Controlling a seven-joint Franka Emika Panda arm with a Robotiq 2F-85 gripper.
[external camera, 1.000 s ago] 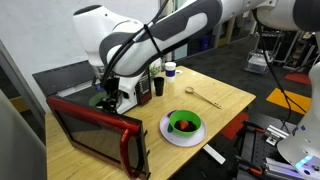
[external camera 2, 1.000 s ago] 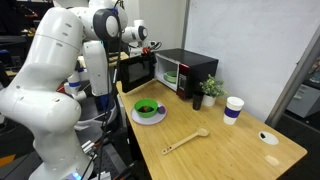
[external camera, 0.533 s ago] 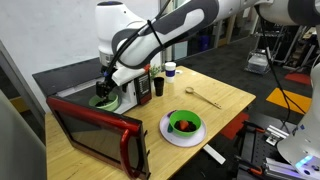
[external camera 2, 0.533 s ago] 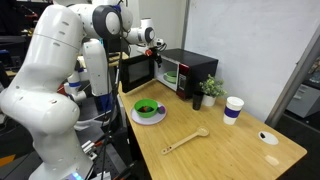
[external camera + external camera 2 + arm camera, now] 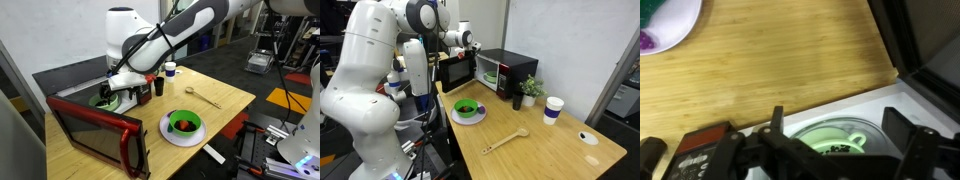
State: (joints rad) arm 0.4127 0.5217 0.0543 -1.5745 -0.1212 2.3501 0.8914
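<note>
Got the gripper spread wide, nothing pinched, parked just outside the microwave, in front of its opening, door hanging open for access.

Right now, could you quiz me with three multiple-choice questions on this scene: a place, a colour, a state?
1. Where does the wooden spoon lie? A inside the microwave; B on the table; C on the floor.
2. What colour is the bowl on the white plate? A green; B blue; C yellow.
3. How does the gripper stand? A shut; B open; C clamped on a cup.
Answers: B, it rests on bare wood; A, its rim shows green; B, its jaws stand wide apart in the wrist view.
</note>
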